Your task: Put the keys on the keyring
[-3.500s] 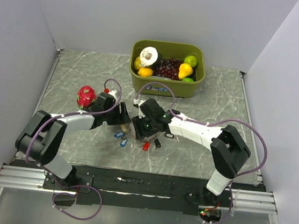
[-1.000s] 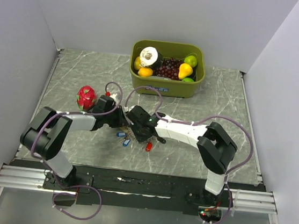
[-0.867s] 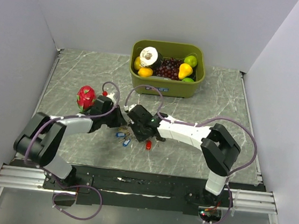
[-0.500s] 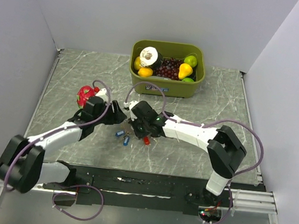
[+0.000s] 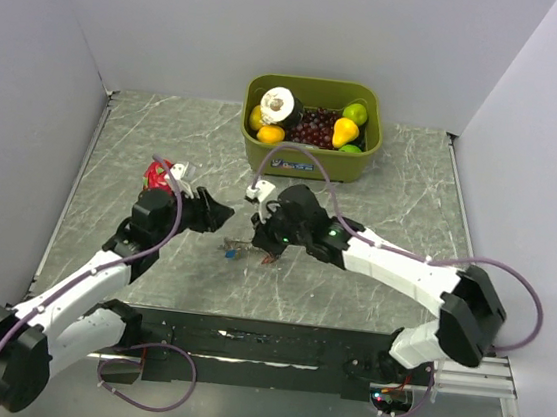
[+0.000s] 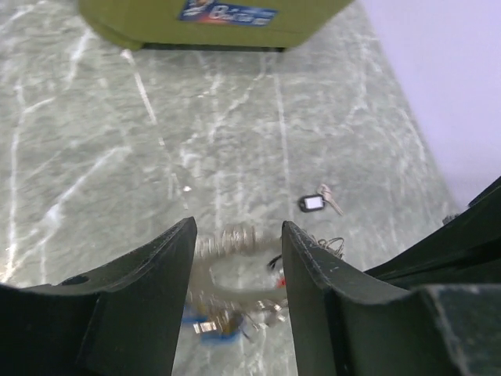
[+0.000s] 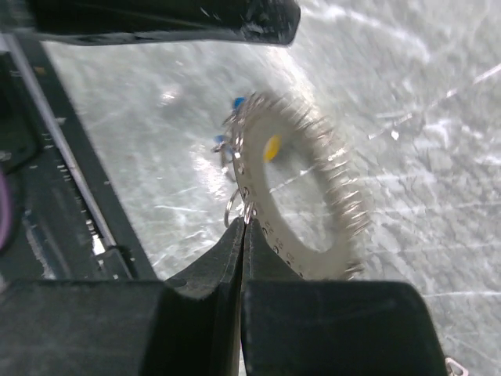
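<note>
Pinching the keyring [image 7: 329, 168] by its rim, your right gripper [image 7: 244, 225] is clenched; the ring's oval runs eleven to five o'clock. Your left gripper [image 6: 236, 235] stands released.

**A grey stone table and three things on it**

The table [image 5: 402, 182] is grey with thin white lines like marble. A green bin [image 5: 310, 157] full of fruit stands at the far side. A red fruit [image 5: 158, 175] lies on the left. A little key [image 6: 313, 204] with a black head lies flat near the middle.

Left claw [image 5: 222, 214], right claw [image 5: 258, 234], keys [image 5: 230, 253] nearby
</note>
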{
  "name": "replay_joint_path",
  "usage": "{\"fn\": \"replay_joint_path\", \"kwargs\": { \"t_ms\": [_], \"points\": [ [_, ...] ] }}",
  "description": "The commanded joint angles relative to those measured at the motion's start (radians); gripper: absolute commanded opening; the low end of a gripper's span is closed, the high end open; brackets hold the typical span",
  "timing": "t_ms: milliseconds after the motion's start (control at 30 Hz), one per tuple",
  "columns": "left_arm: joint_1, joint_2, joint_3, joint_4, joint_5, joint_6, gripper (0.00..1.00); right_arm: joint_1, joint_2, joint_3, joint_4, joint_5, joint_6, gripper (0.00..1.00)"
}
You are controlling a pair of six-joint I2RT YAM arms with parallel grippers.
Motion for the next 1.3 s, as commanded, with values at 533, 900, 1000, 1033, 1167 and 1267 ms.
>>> {"fn": "replay_joint_path", "kwargs": {
  "t_ms": [533,900,1000,1033,1167,1267],
  "points": [
    [-0.004,-0.141,-0.028,0.294,0.441,0.056,0.63,-0.099,-0.341,-0.177,0.373,-0.328,0.064,0.0],
    [-0.019,-0.088,0.025,0.385,0.634,-0.032,0.56,-0.182,-0.381,-0.246,0.576,-0.607,0.169,0.0],
    [-0.042,-0.08,0.042,0.377,0.648,-0.022,0.53,-0.189,-0.373,-0.243,0.578,-0.626,0.183,0.0],
    [-0.047,-0.08,0.051,0.373,0.65,-0.019,0.53,-0.189,-0.373,-0.24,0.578,-0.626,0.186,0.0],
    [-0.068,-0.086,0.064,0.344,0.636,-0.004,0.51,-0.193,-0.363,-0.242,0.587,-0.626,0.206,0.0],
    [-0.091,-0.077,0.081,0.301,0.619,0.027,0.49,-0.196,-0.356,-0.24,0.588,-0.63,0.217,0.0]
  ]
}}
